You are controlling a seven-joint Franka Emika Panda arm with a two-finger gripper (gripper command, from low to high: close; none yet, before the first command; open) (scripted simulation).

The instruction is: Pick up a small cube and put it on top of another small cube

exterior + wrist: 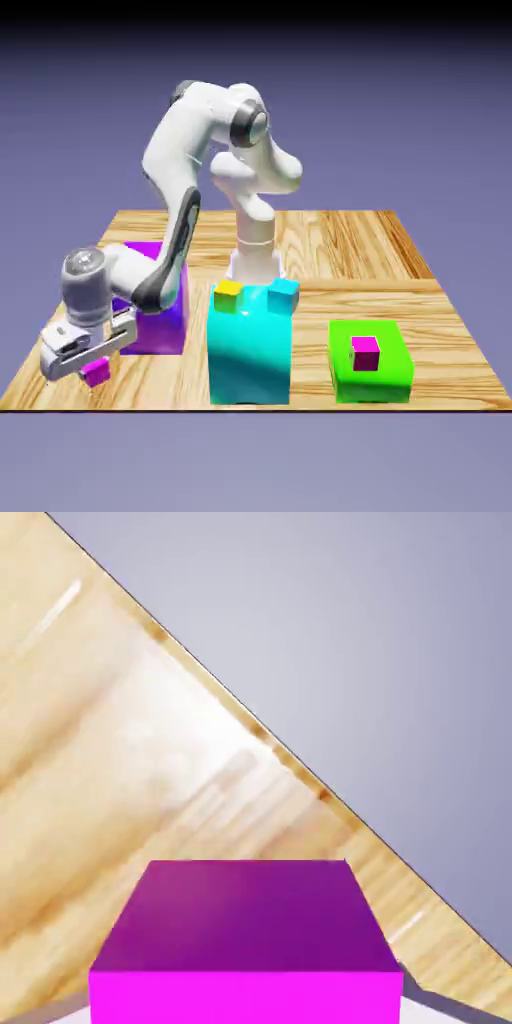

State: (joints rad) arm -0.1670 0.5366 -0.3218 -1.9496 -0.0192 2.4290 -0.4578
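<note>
A tiny magenta small cube [96,373] sits between the fingers of my gripper [94,366], low over the table near its front corner at the exterior view's left. The gripper is shut on it. In the hand view this magenta cube [245,942] fills the bottom middle and hides most of the finger tips. The other small cube, tiny and cyan [284,290], rests on top of the large cyan block [248,350], at its back right corner. A second magenta cube [365,352] lies on the green block [372,372].
A tiny yellow cube [228,292] shares the top of the large cyan block. A large glossy purple block [160,315] stands just behind my hand. The wooden table's edge [300,762] runs diagonally through the hand view, close to the held cube.
</note>
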